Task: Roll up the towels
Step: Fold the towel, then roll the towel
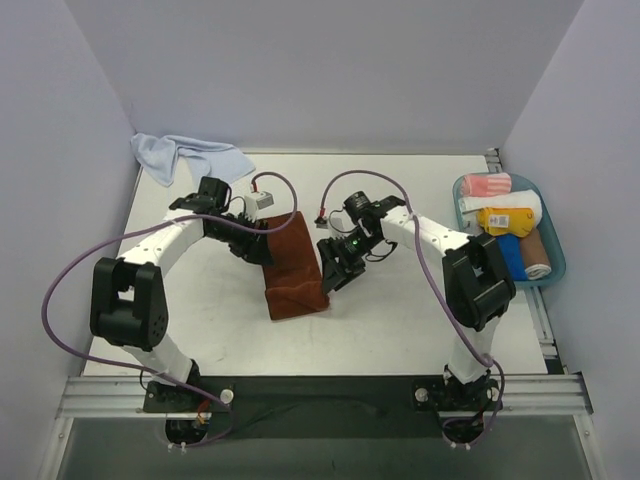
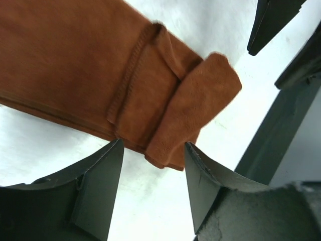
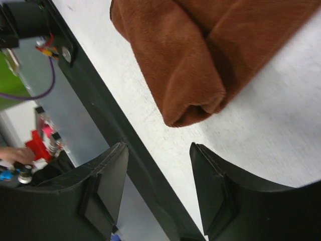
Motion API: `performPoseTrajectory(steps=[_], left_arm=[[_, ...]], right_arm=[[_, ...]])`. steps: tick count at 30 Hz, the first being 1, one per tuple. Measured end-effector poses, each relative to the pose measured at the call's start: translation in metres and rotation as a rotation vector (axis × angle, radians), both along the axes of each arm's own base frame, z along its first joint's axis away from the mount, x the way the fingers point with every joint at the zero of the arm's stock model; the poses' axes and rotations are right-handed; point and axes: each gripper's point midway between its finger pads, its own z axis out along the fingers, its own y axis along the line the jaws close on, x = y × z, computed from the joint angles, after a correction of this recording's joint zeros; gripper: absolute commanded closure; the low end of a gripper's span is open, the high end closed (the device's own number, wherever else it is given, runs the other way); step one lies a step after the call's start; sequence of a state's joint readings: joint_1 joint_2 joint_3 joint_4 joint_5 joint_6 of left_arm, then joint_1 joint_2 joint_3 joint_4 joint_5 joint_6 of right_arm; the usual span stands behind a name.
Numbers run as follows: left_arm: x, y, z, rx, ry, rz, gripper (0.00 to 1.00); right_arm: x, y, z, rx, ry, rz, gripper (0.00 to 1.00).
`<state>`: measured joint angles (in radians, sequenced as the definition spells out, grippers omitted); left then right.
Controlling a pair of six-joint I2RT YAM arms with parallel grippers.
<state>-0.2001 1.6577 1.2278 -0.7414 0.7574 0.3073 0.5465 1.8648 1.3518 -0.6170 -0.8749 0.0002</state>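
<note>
My left claw (image 2: 153, 144) stands partly open with nothing between its fingers; in the left wrist view its two dark tips frame the lower centre of the frame, and the folded near end of the rust-brown towel (image 1: 295, 265) lies just beyond them, not clamped; my right claw (image 3: 158, 148) is likewise parted and has hold of nothing, its tips at the bottom of the right wrist view with bare worktop (image 1: 380, 330) between them; the rust-brown towel occupies the centre of the top view, lying flat as a folded strip that runs from top to bottom, leaning slightly to the lower right, with a short turned-over flap at its lower end; my left claw sits at the towel's left edge and my right claw at its right edge, one on each side; in the right wrist view the towel's end shows as a thick doubled fold at the upper centre, apart from my fingers; the light-blue towel (image 1: 190, 155) lies crumpled at the upper left corner of the worktop, well apart from both claws; a blue tray (image 1: 556, 268) at the right edge holds several rolled cloths.
</note>
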Motion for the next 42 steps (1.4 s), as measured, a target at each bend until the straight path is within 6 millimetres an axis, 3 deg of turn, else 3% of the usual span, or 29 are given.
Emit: performPoseTrajectory(steps=[6, 13, 16, 17, 23, 32, 37, 40, 42], left_arm=[[-0.030, 0.001, -0.029, -0.010, 0.083, -0.007, 0.34], [-0.038, -0.009, -0.035, -0.014, 0.059, -0.041, 0.34], [-0.040, -0.008, -0.040, -0.015, 0.059, -0.039, 0.35], [-0.041, -0.008, -0.042, -0.015, 0.062, -0.038, 0.35], [-0.041, -0.009, -0.046, -0.022, 0.057, -0.033, 0.36], [-0.044, -0.008, -0.053, -0.013, 0.063, -0.028, 0.42], [-0.038, -0.006, -0.062, 0.017, 0.053, -0.017, 0.47], [-0.038, -0.005, -0.063, 0.022, 0.043, -0.020, 0.41], [-0.040, -0.004, -0.062, 0.029, 0.006, -0.028, 0.36]], right_arm=[[-0.024, 0.016, -0.012, -0.054, -0.069, 0.119, 0.54], [-0.004, 0.019, -0.033, -0.120, -0.108, 0.111, 0.59], [-0.002, 0.017, -0.040, -0.139, -0.107, 0.109, 0.68], [-0.001, 0.016, -0.042, -0.145, -0.106, 0.106, 0.76], [0.013, 0.021, -0.043, -0.141, -0.110, 0.079, 1.00], [0.044, 0.025, -0.032, -0.076, -0.077, -0.037, 1.00], [0.052, 0.024, -0.058, -0.100, -0.022, -0.070, 1.00], [0.047, 0.024, -0.075, -0.120, 0.029, -0.071, 1.00], [0.044, 0.026, -0.076, -0.111, 0.055, -0.074, 1.00]])
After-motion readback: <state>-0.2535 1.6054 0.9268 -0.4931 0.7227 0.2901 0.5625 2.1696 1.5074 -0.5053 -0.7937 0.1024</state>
